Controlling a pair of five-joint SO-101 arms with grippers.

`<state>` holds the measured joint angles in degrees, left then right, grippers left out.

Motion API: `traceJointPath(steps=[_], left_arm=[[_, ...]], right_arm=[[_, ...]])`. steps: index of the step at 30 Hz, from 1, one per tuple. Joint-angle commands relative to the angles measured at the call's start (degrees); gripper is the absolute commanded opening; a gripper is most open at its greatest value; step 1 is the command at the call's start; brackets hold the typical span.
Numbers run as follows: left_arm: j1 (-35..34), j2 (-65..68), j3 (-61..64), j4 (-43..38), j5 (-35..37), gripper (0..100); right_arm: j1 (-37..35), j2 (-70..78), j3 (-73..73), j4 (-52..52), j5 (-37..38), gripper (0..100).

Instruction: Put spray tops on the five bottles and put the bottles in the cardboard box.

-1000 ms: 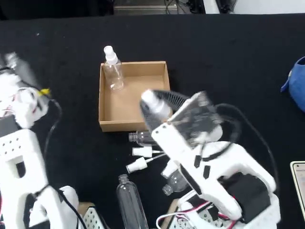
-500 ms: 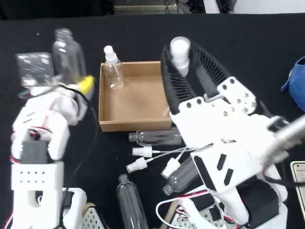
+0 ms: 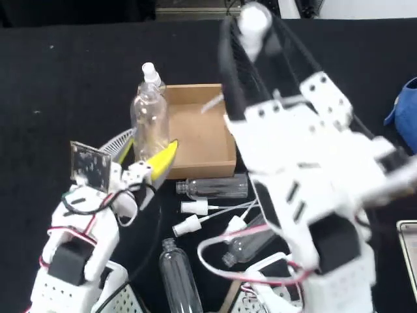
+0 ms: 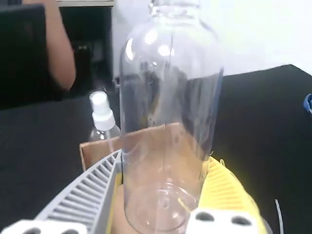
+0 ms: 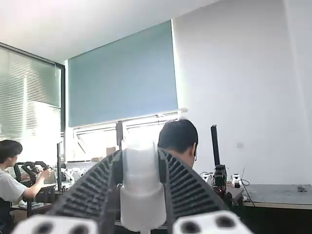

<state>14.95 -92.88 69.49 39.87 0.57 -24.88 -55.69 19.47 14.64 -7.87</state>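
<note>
My left gripper (image 3: 147, 147) is shut on a clear uncapped bottle (image 3: 148, 117) and holds it upright just in front of the cardboard box's (image 3: 199, 140) left wall. The left wrist view has that bottle (image 4: 168, 122) between a grey finger (image 4: 85, 192) and a yellow one. A capped bottle (image 3: 150, 74) stands at the box's back left corner. High over the box's right side, my right gripper (image 3: 253, 29) is shut on a white spray top (image 3: 253, 19). The right wrist view looks up past that spray top (image 5: 141, 190), which is clamped between black ribbed fingers (image 5: 187, 187).
In front of the box lie three open bottles (image 3: 212, 187) (image 3: 177, 277) (image 3: 246, 243) and loose spray tops (image 3: 195, 207) (image 3: 187, 226) (image 3: 234, 228) with thin tubes. A blue object (image 3: 407, 117) sits at the right edge. The far table is bare black.
The left arm swung right from the table's left side, bringing its bottle up to the box. The right arm rose and carried the spray top farther back.
</note>
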Motion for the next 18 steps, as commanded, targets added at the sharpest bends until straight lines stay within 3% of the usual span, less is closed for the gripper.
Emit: traceJointPath(steps=[1, 9, 18], left_arm=[[1.4, -5.3, 4.0, -4.6, -0.2, 3], [1.4, -12.0, 19.4, -19.9, -0.2, 3], [1.5, -11.7, 22.8, -23.1, -0.2, 3]], right_arm=[[0.9, 3.2, -7.1, -2.4, -0.6, 1.1], [-6.9, 7.5, -15.3, 3.7, -0.4, 1.1], [-7.8, 16.0, -20.9, 4.2, -0.4, 1.1]])
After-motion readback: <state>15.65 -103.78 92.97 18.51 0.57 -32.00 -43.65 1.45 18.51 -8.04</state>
